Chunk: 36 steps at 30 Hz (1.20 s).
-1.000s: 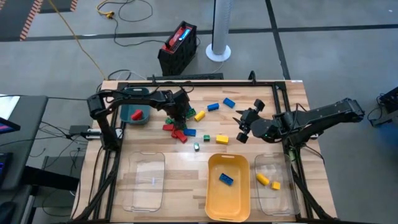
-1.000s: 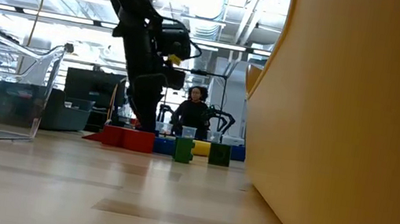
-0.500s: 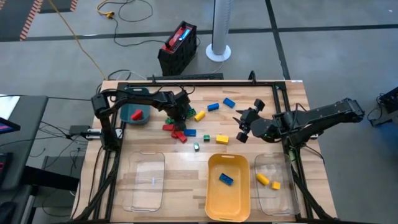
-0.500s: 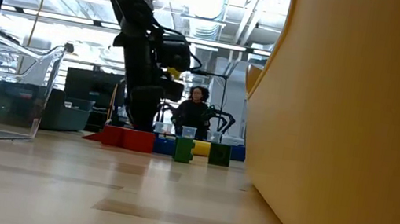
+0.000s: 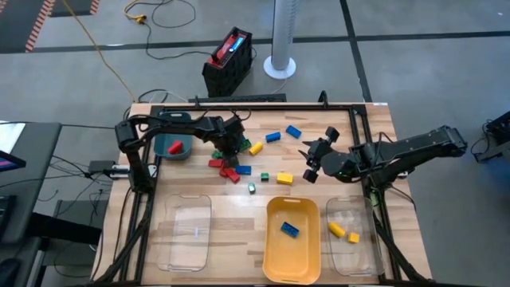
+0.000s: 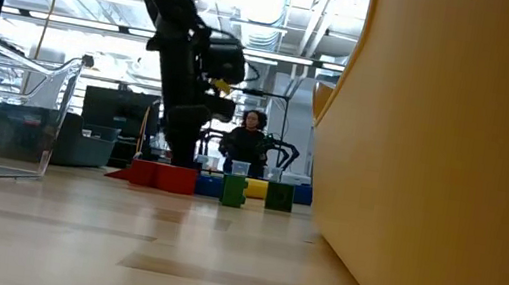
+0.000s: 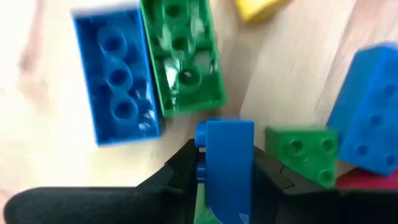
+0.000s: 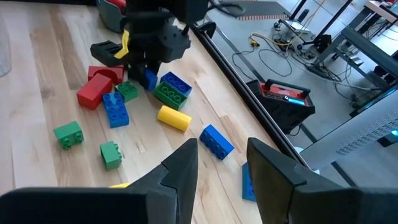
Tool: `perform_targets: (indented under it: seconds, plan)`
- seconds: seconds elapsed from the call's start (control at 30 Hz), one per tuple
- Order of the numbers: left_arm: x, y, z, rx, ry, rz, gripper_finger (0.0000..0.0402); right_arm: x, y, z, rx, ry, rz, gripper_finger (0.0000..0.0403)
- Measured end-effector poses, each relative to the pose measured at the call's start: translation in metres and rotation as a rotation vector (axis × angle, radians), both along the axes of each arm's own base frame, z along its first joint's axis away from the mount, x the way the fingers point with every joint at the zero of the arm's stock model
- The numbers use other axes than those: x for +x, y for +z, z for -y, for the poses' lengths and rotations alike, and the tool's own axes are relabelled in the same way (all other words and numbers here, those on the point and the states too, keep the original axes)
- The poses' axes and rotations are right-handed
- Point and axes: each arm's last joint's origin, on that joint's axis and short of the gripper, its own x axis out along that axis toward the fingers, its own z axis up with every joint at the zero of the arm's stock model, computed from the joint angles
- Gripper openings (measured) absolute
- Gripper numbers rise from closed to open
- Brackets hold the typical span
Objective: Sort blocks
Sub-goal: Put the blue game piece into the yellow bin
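Note:
The blocks (image 5: 231,166) lie in a loose heap of red, green, blue and yellow bricks on the far half of the table, with stray ones such as a yellow block (image 5: 284,178) nearby. My left gripper (image 5: 227,143) stands over the heap, pointing down, shut on a blue block (image 7: 229,155). The right wrist view also shows the left gripper (image 8: 149,62) there. My right gripper (image 5: 312,162) hovers open to the right of the heap, touching nothing; its wrist view shows the right gripper (image 8: 221,168) with a wide gap. My left gripper pinches a narrow blue block (image 8: 149,79) between its two fingers (image 7: 180,171), which come from above, pointing down. The block stands on end between them among the heap's bricks, next to a green block (image 7: 305,152). I cannot tell whether it is lifted clear.
A teal tray (image 5: 163,147) with a red block sits at the far left. Along the near edge stand a clear tray (image 5: 187,231), a yellow tray (image 5: 292,251) holding a blue block, and a clear tray (image 5: 351,243) holding two yellow blocks. Black frame rails border the table.
My left gripper has hardly moved over the heap and has shut. The right arm has kept still.

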Motion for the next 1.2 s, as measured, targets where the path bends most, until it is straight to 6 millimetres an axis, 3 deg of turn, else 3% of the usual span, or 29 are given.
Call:
perform_targets:
  seconds: [0.4,0.63,0.8,1.03,1.2]
  plan:
    - [0.027,0.043,0.024,0.085,-0.100,0.045,0.0085,0.000,0.000,0.000,0.000,-0.001,-0.005,0.0152]
    - [0.042,0.077,0.046,0.141,-0.148,0.037,0.0086,-0.002,-0.002,0.001,0.006,-0.010,-0.021,0.0152]
    - [0.051,0.086,0.078,0.146,-0.211,0.062,0.0086,-0.006,-0.005,0.002,0.004,-0.019,-0.064,0.0152]
    - [0.060,0.089,0.134,0.217,-0.307,0.110,0.0086,-0.033,-0.005,0.008,0.040,-0.146,-0.095,0.0152]
    - [0.066,0.100,0.166,0.225,-0.361,0.191,0.0087,-0.039,-0.009,0.010,0.061,-0.173,-0.078,0.0152]
